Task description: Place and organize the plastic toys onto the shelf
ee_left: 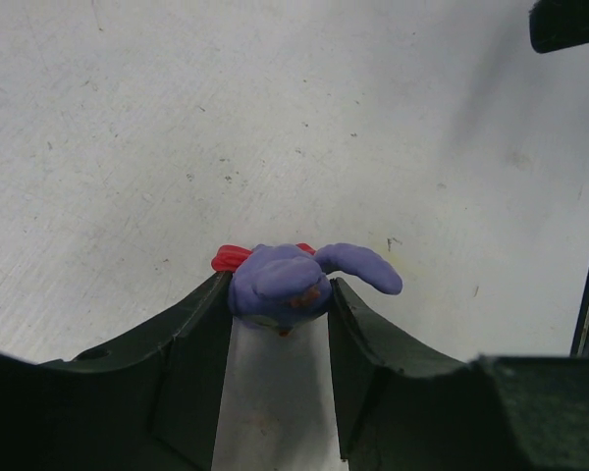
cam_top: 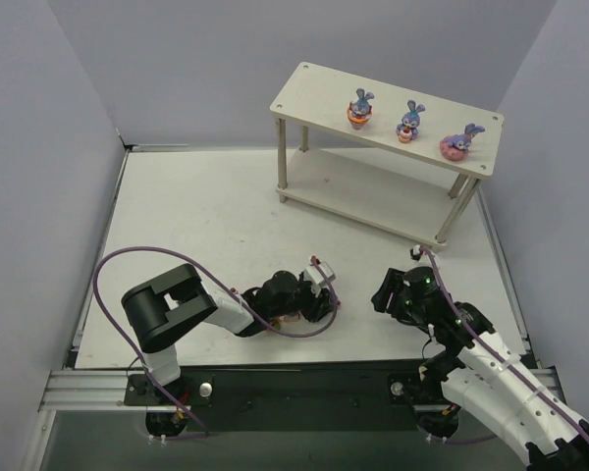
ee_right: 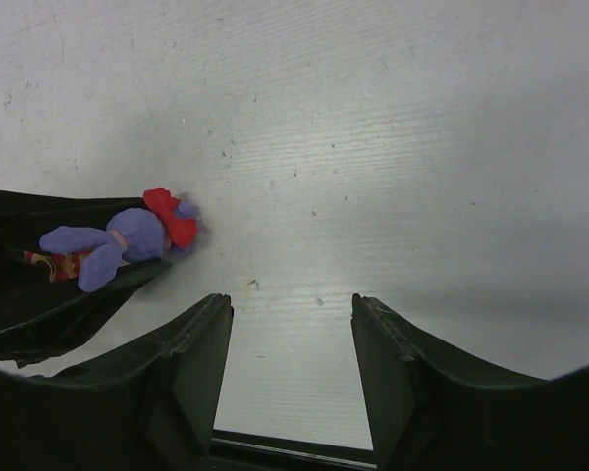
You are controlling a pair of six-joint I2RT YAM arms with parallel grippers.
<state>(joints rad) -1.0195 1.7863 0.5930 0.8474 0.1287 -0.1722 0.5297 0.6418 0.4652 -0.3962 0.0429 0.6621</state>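
Observation:
On the table, a purple long-eared bunny with a red bow lies pinched between the fingers of my left gripper, which is shut on it. The top view shows that gripper low on the table in front of the shelf, and the toy is mostly hidden under it there. The same bunny appears at the left of the right wrist view. My right gripper hovers open over bare table, a short way right of the left one. Three plastic toys stand on the top board of the wooden shelf.
The shelf's lower board is bare and its thin legs stand on the white table at the back right. Grey walls close in the left, back and right sides. Purple cables loop around the left arm.

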